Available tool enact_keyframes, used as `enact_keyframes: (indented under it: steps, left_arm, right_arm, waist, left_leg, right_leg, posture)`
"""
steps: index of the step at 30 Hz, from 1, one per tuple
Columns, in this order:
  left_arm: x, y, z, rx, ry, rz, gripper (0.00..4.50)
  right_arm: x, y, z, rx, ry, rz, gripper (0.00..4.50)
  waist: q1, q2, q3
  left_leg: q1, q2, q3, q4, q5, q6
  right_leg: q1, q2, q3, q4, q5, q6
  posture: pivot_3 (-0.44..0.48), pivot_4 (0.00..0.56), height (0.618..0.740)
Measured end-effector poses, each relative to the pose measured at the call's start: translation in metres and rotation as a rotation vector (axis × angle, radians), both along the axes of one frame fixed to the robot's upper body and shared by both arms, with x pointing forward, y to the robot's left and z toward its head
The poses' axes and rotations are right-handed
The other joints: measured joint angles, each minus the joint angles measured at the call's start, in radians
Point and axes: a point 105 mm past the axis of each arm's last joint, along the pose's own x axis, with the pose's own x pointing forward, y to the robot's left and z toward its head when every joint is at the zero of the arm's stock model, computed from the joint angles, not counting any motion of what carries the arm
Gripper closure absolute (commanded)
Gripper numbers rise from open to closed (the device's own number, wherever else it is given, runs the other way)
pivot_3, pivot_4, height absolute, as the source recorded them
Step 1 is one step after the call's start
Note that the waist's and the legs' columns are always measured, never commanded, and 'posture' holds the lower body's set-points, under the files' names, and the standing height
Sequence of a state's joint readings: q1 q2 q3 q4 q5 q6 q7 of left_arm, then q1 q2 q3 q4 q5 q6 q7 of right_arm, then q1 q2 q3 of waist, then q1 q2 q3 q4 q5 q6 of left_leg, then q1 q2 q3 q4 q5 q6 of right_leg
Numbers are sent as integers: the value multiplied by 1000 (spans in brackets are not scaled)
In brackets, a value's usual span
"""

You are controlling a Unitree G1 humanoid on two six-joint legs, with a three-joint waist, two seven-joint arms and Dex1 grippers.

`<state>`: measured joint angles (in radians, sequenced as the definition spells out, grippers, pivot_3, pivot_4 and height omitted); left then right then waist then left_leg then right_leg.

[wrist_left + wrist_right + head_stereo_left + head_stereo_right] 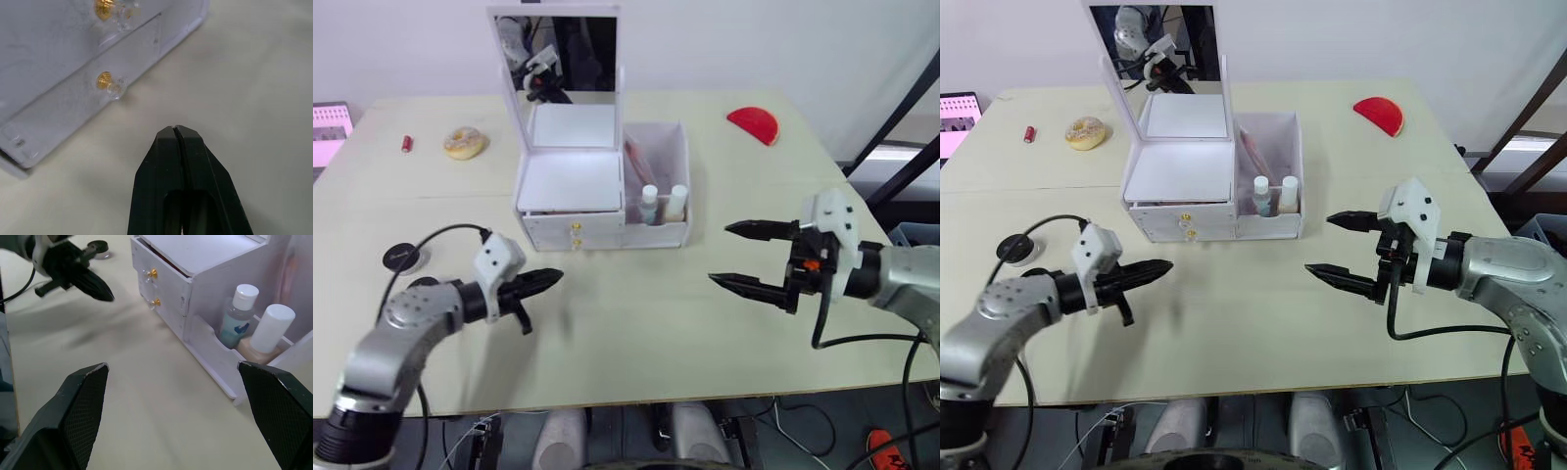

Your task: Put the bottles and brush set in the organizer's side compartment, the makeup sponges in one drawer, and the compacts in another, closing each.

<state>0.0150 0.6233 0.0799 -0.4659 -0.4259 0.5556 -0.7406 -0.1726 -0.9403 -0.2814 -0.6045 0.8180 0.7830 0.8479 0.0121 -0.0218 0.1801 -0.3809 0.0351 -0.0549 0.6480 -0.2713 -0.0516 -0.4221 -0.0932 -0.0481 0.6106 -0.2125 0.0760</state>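
The white organizer stands mid-table with its mirror lid raised. Its two drawers, with gold knobs, look shut. In the side compartment stand two bottles, and the pink brush set leans behind them. My left gripper is shut and holds nothing, hovering low over the table a little in front of the drawers. My right gripper hangs wide open and holds nothing, to the right of the organizer's front. The makeup sponges are out of view.
A doughnut-like object and a small red item lie at the back left. A red half-disc lies at the back right. A black round compact sits near my left arm.
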Motion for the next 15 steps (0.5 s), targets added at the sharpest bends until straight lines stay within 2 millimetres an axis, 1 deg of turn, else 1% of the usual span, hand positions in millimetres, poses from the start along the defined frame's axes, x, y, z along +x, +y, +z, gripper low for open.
enact_keyframes:
  steps: [2, 3, 4, 7, 8, 10, 13, 15]
  left_arm:
    - [-3, -4, -6, -18, 2, 40, 3630]
    - [-5, -6, -8, -26, -1, 62, 3156]
    - [-6, -9, -10, -32, -10, 83, 2550]
    - [-7, -17, -15, -51, -49, 173, 1065]
    - [-6, -18, -16, -57, -55, 188, 1065]
    - [-2, -24, -19, -81, -100, 305, 1065]
    - [3, -31, -22, -77, -132, 384, 1065]
    - [13, -32, -24, -77, -144, 443, 1065]
  right_arm:
    - [0, 1, -1, 9, 10, -1, 0]
    - [0, 1, -2, 13, 12, -1, 0]
    - [0, 1, -2, 16, 14, -3, 0]
    - [0, 2, -2, 20, 22, 0, 0]
    - [0, 2, -2, 20, 23, 1, 0]
    - [-1, 3, -4, 21, 36, 12, 0]
    - [-2, 3, -2, 14, 41, 26, 0]
    - [-2, 3, -1, 5, 54, 35, 0]
  waist:
    - [1, 0, 0]
    - [1, 0, 0]
    - [1, 0, 0]
    - [2, 0, 0]
    - [2, 0, 0]
    - [2, 0, 0]
    - [2, 0, 0]
    - [3, 0, 0]
  left_leg:
    - [1, 0, 0, 0, 0, 0]
    - [2, 0, 0, 0, 0, 0]
    - [4, 0, 0, 0, 0, 0]
    - [7, 0, 0, 1, 0, 0]
    - [7, 0, 0, 1, 0, 0]
    - [7, 0, 0, 2, 0, 0]
    - [8, 0, -1, 2, 0, 0]
    - [7, 0, -2, 2, 0, 0]
  right_leg:
    - [1, 0, 0, 0, -1, 2]
    - [2, 0, 0, 0, -2, 3]
    - [4, 0, 0, 0, -2, 3]
    - [8, 0, 0, -1, -3, 4]
    - [9, 0, 0, -1, -3, 4]
    - [10, 0, 0, -2, -3, 4]
    - [10, 0, 0, -2, -3, 4]
    - [10, 0, 0, -2, -3, 4]
  posture:
    - [0, 150, 739]
    - [0, 150, 739]
    - [0, 150, 739]
    - [0, 150, 739]
    - [0, 150, 739]
    - [0, 150, 739]
    - [0, 150, 739]
    - [0, 150, 739]
